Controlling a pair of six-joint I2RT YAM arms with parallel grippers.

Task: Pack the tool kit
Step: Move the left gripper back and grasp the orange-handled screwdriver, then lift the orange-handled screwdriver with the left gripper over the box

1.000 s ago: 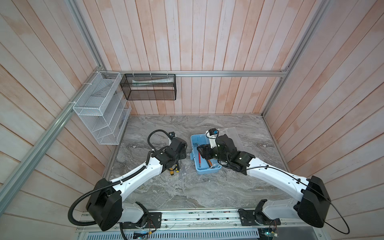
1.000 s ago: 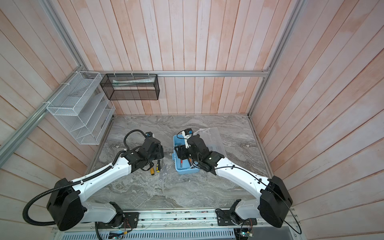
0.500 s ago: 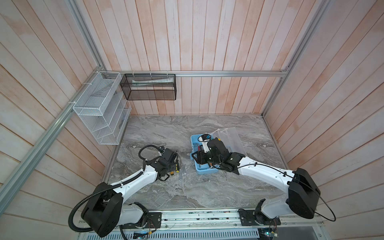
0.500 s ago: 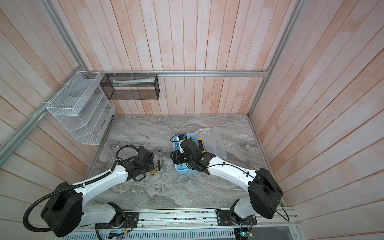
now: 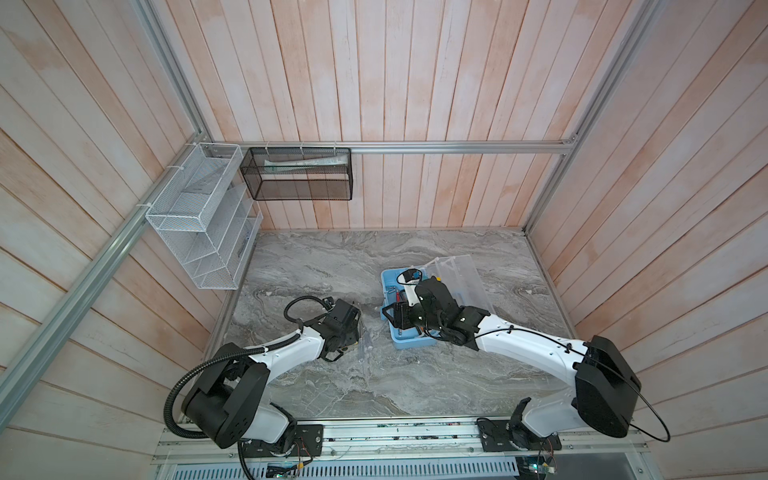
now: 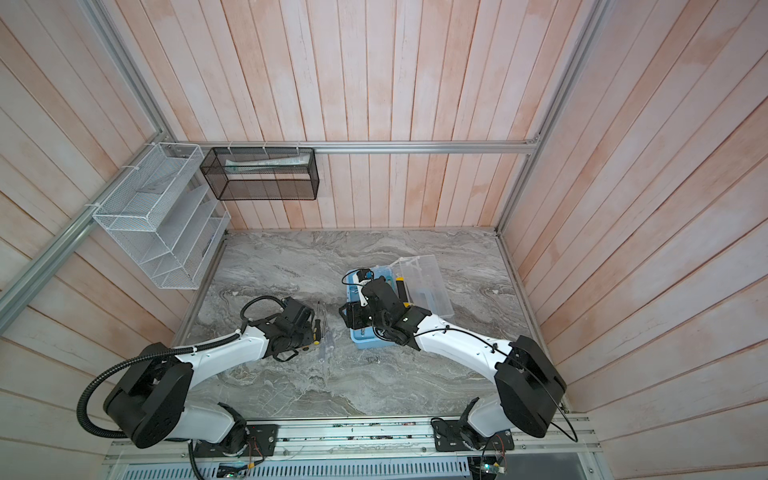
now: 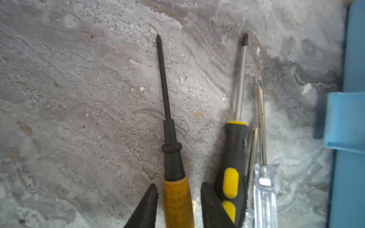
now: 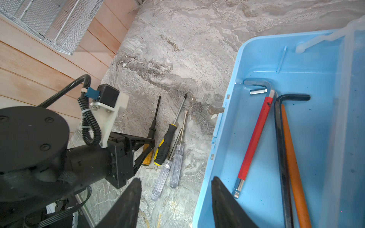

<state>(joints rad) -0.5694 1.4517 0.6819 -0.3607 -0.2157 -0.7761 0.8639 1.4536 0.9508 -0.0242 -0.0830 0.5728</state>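
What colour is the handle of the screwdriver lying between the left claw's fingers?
The handle is amber-orange; the left wrist view shows it best.

White arm links (image 5: 286, 351), blk joints (image 5: 602, 386), ribbed cable (image 8: 63, 90).

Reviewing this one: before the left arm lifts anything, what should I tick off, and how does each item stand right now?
1. Is the left gripper astride the orange-handled screwdriver? Ok, one finger sits on each side of the handle.
2. Grip closed on that handle: not ok, gaps show on both sides.
3. Is the black-and-yellow screwdriver free of the fingers? Cannot tell, one fingertip overlaps its handle.
4. Is the blue box open? Ok, the clear lid is folded back.
5. Room inside: ok, bare floor shows beside the red hex key.
6. Is the right gripper out of the drop path? Probably not ok: it hangs open and empty over the box rim.
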